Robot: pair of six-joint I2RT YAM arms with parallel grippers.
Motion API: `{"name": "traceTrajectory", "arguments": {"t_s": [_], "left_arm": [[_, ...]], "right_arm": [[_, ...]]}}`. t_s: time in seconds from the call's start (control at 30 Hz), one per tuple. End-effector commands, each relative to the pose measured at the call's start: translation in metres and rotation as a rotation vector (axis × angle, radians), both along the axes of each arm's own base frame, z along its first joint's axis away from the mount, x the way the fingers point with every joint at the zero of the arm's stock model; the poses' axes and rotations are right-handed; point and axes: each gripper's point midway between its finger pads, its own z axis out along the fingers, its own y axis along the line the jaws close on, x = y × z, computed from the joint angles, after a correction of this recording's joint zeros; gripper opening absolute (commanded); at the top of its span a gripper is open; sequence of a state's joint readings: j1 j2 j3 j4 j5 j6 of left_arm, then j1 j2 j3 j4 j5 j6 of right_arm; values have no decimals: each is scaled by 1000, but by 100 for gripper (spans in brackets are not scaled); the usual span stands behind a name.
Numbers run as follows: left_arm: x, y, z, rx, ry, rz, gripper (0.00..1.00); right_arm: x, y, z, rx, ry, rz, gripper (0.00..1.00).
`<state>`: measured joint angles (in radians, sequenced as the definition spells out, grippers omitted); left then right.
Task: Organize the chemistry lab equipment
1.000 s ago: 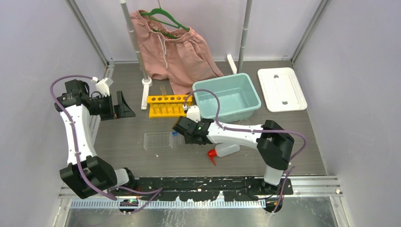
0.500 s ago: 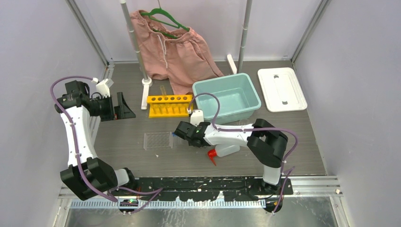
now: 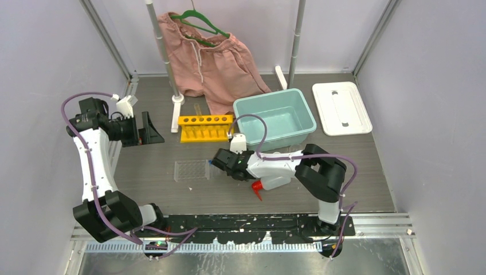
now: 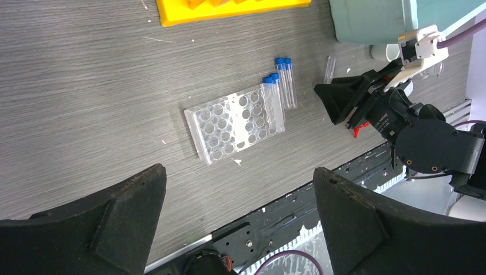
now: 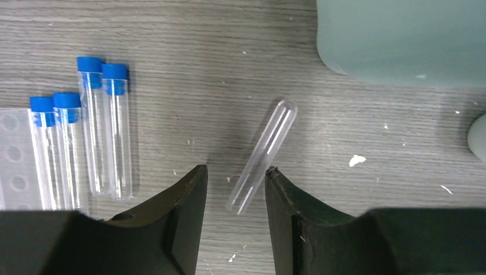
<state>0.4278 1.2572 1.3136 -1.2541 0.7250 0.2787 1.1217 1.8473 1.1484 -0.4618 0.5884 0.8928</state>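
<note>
Between right fingers (image 5: 183,217), spread apart, clear glass tube (image 5: 262,156) (lower end only), ungripped.

Legible text, labels, brands, numbers, signs: none can be read in any view.
</note>
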Motion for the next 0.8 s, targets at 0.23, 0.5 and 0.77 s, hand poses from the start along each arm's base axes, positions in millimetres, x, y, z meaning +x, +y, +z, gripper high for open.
{"name": "traceTrajectory", "arguments": {"t_s": [0.23,0.5,0.77], "left_arm": [[3,3,6,13,-34,-7,100],[3,1,4,1,-33,-7,100],[4,0,7,-2,-43,-9,100]], "right_arm": [[12,23,2,44,-22,20,38],[24,16,-2,28,-5,-23,43],[45,20,11,49,-17,-69,49]]}}
